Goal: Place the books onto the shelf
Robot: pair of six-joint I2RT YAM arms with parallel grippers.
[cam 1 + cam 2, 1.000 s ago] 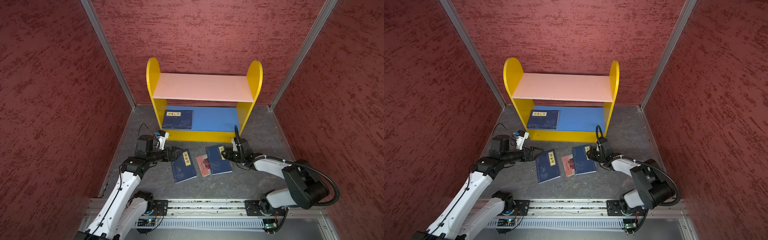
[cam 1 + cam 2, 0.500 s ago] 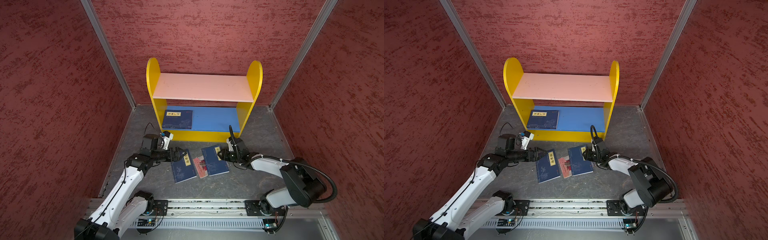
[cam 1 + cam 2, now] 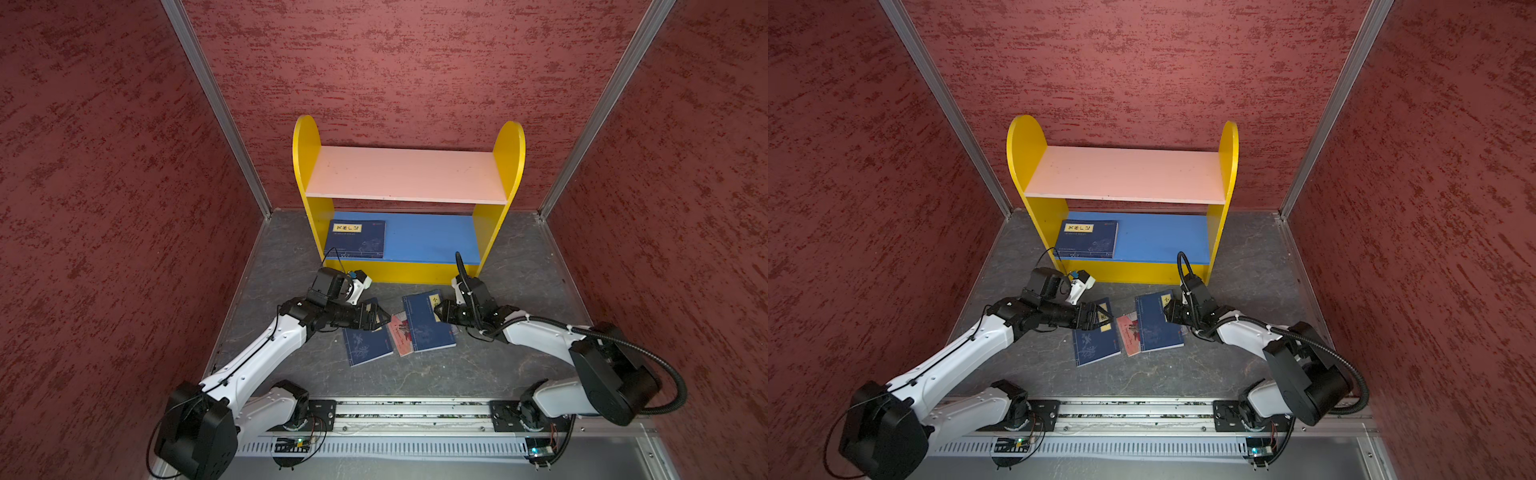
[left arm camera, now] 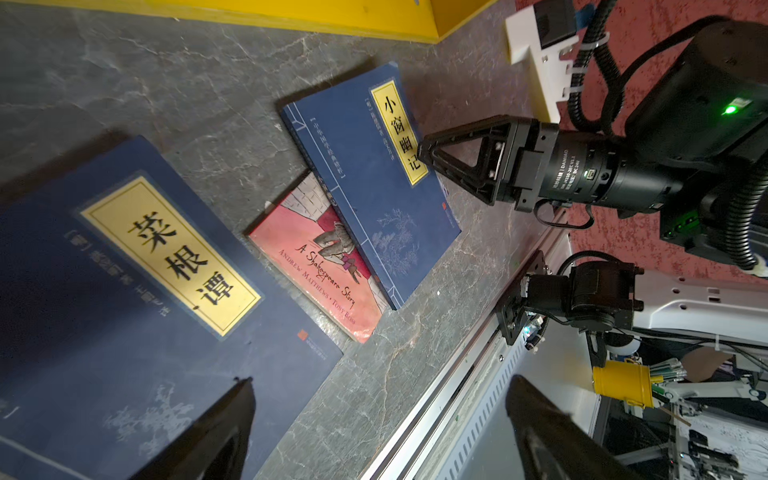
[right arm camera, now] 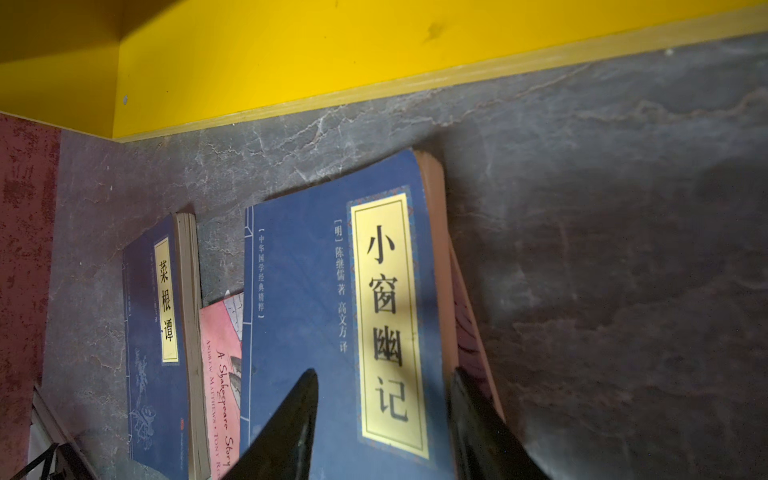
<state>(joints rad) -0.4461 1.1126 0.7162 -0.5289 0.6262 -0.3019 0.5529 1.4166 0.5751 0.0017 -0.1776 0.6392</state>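
The shelf stands at the back with one navy book flat on its blue lower board. Three books lie on the floor in front: a left navy one, a pink one and a right navy one overlapping the pink. My left gripper is wide open, empty, hovering over the left navy book. My right gripper is rolled on its side and partly open around the right navy book's outer edge, one finger over the cover and one below. No pinch shows.
Red textured walls close in on the left, back and right. The shelf's yellow base stands just beyond the floor books. A metal rail carrying both arm bases runs along the front edge of the grey floor.
My left gripper has moved right, from beside the left navy book to over it. My right gripper has slid left, and the right navy book has shifted left with it, further over the pink book.
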